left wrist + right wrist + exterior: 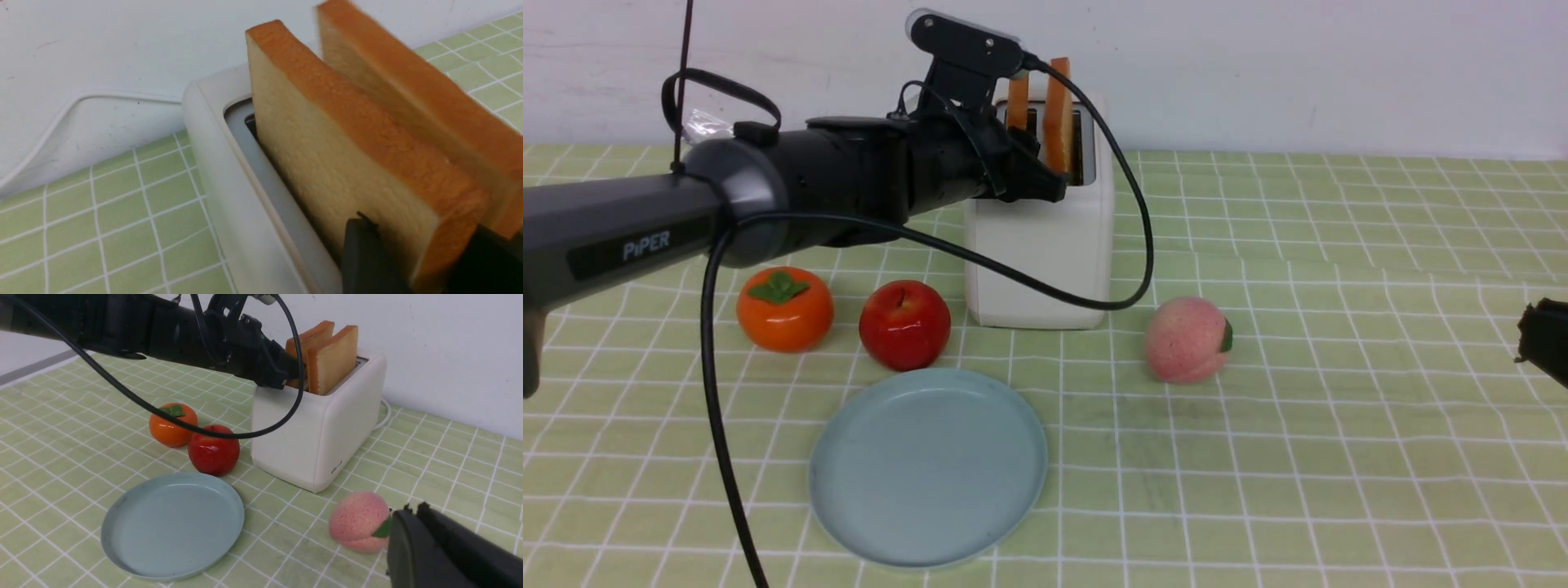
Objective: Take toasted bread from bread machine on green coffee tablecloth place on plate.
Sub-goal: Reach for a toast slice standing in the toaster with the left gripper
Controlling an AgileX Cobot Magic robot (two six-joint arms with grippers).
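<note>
At bread machine (pixel 1045 261) top | left tool (pixel 1041 184) astride toasted bread (pixel 327 163) edge, grip unclear | right tool (pixel 414 508) together, well apart

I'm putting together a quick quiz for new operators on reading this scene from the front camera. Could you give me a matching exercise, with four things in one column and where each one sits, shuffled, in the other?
Things:
1. toasted bread
2. plate
3. peach
4. apple

Places:
a. on the tablecloth, right of the bread machine
b. beside the persimmon, just behind the plate
c. upright in the bread machine's slots
d. at the front of the scene, nothing on it

Pairs: 1-c, 2-d, 3-a, 4-b
</note>
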